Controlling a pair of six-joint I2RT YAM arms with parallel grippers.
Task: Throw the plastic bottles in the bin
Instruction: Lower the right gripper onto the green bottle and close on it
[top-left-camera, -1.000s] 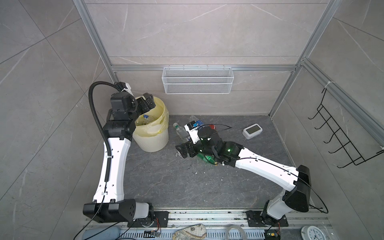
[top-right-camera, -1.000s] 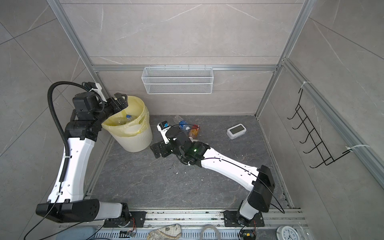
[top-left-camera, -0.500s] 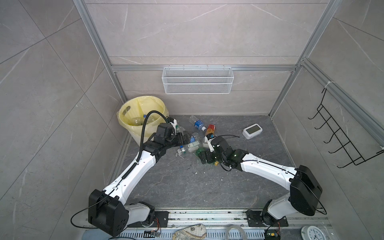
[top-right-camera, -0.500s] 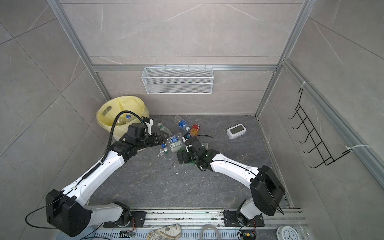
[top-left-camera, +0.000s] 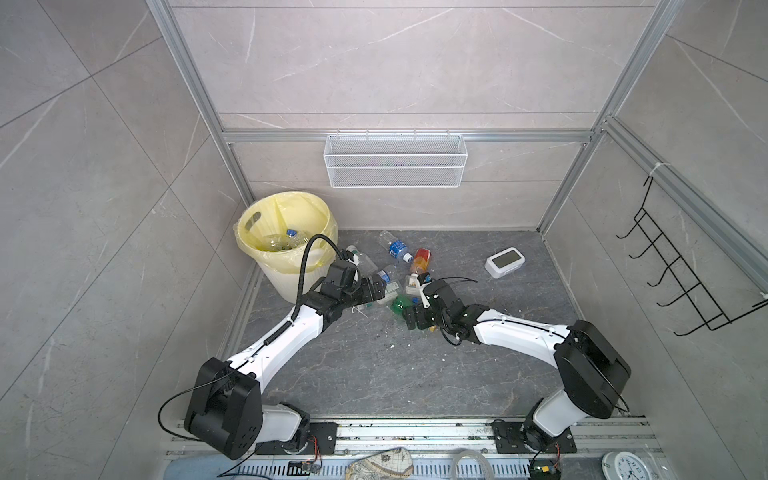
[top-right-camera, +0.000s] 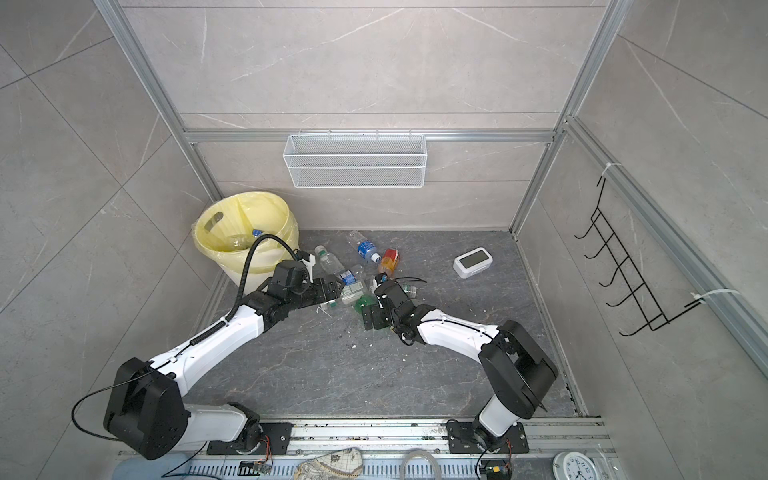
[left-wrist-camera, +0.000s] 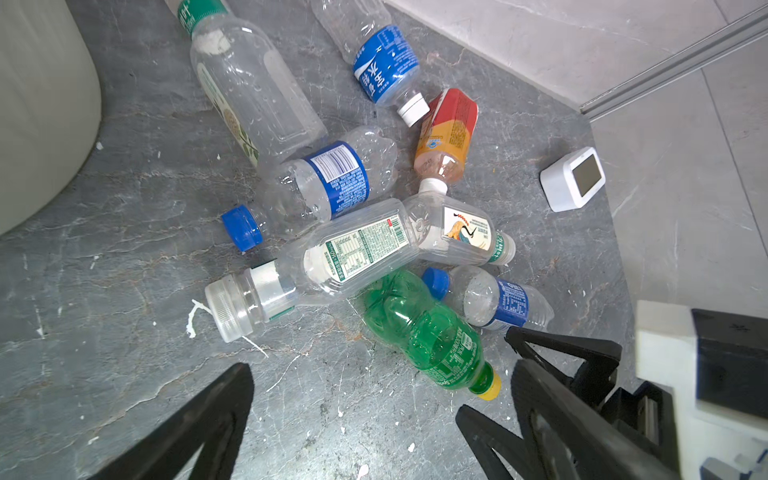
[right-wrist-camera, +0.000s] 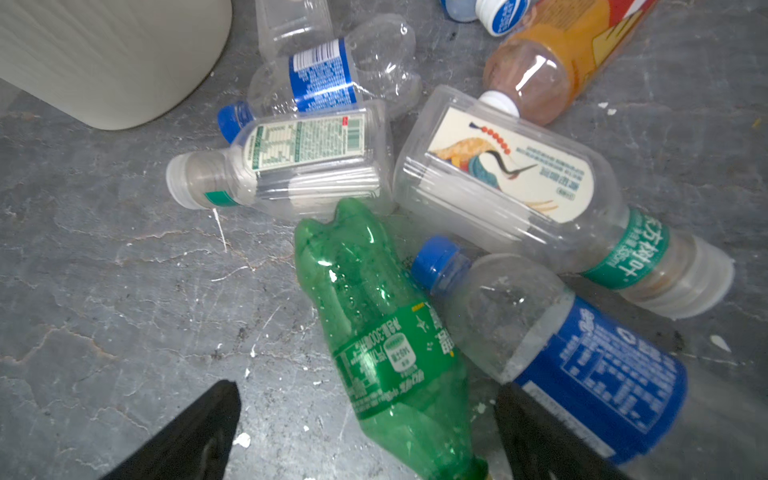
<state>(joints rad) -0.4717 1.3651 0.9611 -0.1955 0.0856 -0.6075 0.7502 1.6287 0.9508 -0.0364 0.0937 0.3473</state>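
Several plastic bottles (top-left-camera: 395, 286) lie in a heap on the dark floor, right of the bin (top-left-camera: 282, 282), a cream ribbed bucket with a yellow liner. More bottles (top-left-camera: 286, 241) rest inside it. My left gripper (left-wrist-camera: 357, 415) hangs open and empty, low beside the heap (top-right-camera: 338, 289), nearest a clear bottle with a green-white label (left-wrist-camera: 328, 266). The right gripper (right-wrist-camera: 365, 436) is open, with the neck end of a green bottle (right-wrist-camera: 386, 345) lying between its fingers (right-wrist-camera: 195, 432). A blue-labelled bottle (right-wrist-camera: 582, 365) lies against the green one. An orange-red bottle (left-wrist-camera: 446, 133) lies farther back.
A white digital clock (top-left-camera: 505, 261) sits on the floor right of the heap. A wire mesh basket (top-left-camera: 395, 166) hangs on the back wall and a black hook rack (top-left-camera: 685, 274) on the right wall. The two grippers are close together (top-left-camera: 415, 322).
My left arm has swung from above the bin down to the floor beside the heap. The right gripper has shifted right across the heap onto the green bottle.
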